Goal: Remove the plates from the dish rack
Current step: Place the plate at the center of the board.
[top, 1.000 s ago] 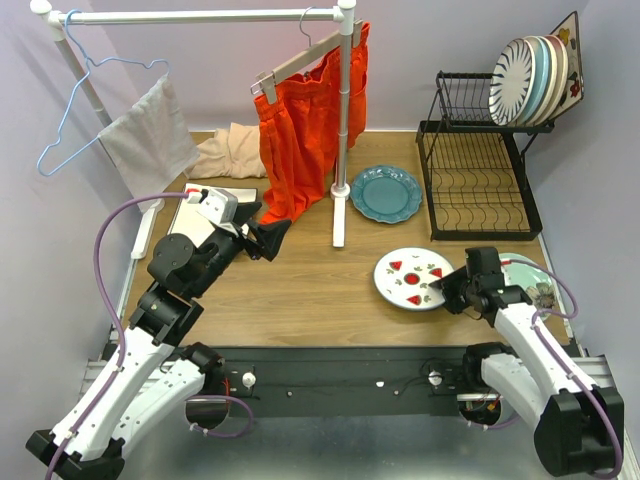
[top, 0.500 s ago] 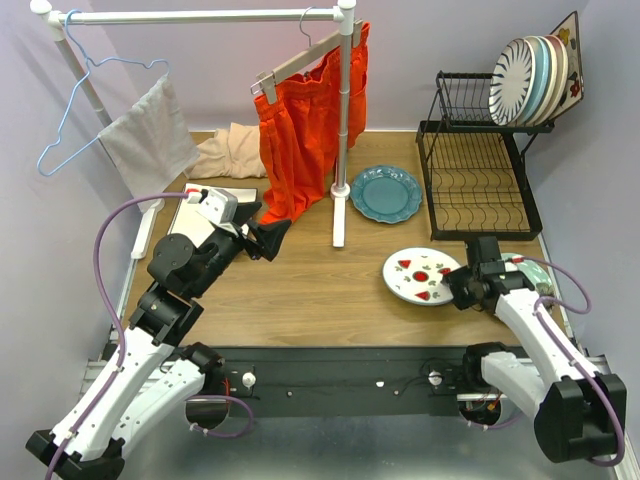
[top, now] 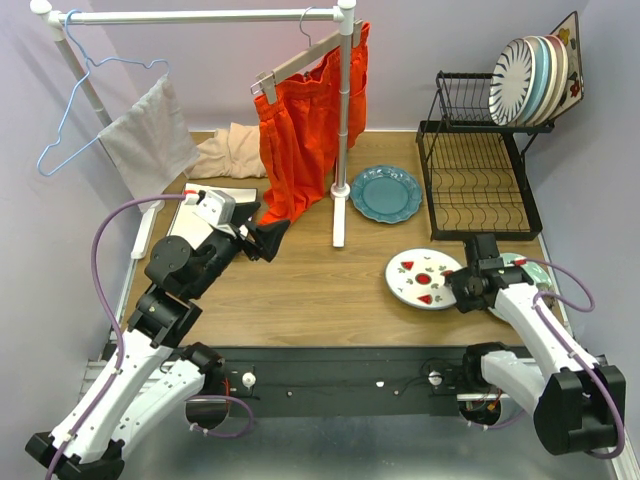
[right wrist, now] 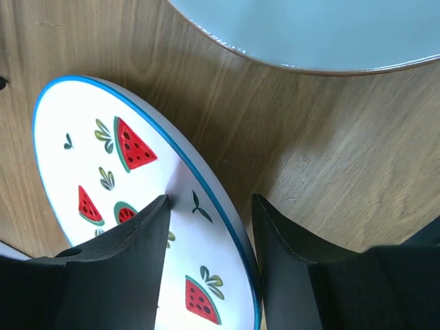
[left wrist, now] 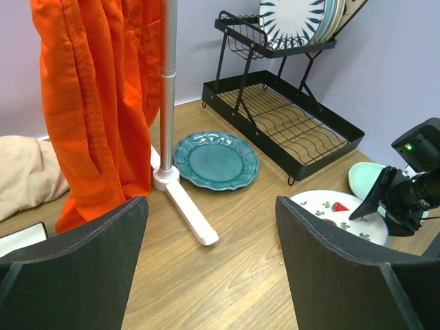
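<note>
Roughly, the job looks less than half done. On the wooden bench [top: 300, 290] the black wire dish rack [top: 478, 185] stands at the far right corner. Its lower grid is bare, but its upper shelf carries a tight row of upright plates [top: 530, 80]: a blue-striped white one in front, several round ones behind it, and a square flowered one at the back. All of these are left to unload.

Three plates are on the bench, out of the rack. The teal plate [top: 386, 193] sits just left of the rack, by the foot of the white clothes rail [top: 340, 120]. The watermelon plate [top: 420, 278] rests in front of the rack. The pale mint plate [top: 525, 268] is just to its right, partly under the right arm.

The right pincer [right wrist: 210, 199] points down astride the watermelon plate's near rim. Its jaws are apart and not pinching, so it reads as released. The left pincer [left wrist: 211, 201] hovers near the orange garment [top: 305, 140], spread wide and holding nothing.
</note>
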Tool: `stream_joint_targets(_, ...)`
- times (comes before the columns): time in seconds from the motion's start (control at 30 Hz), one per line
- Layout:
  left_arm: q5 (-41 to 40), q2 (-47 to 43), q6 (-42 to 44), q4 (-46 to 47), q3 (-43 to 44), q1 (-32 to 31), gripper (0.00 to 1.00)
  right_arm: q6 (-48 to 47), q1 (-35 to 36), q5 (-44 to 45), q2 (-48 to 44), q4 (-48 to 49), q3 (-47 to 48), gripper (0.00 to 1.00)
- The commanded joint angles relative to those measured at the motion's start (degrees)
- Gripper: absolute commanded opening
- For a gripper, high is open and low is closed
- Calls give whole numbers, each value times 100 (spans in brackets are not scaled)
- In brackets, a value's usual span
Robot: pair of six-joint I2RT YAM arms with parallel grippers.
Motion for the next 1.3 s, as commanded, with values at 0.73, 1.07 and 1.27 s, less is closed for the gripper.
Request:
stream_joint_targets(0.73, -70, -57, 3, 10, 20, 11, 84, -34, -15, 1374, 303, -1158, 582, 60)
stream_joint_targets(1.07, -35, -49, -15, 19, 20, 11, 84, -973, -7, 937, -74, -818, 1110, 38)
stream_joint_targets(1.27, -44, -75, -6, 11, 12, 11, 84, -764, -7, -198, 206, 18, 311, 27)
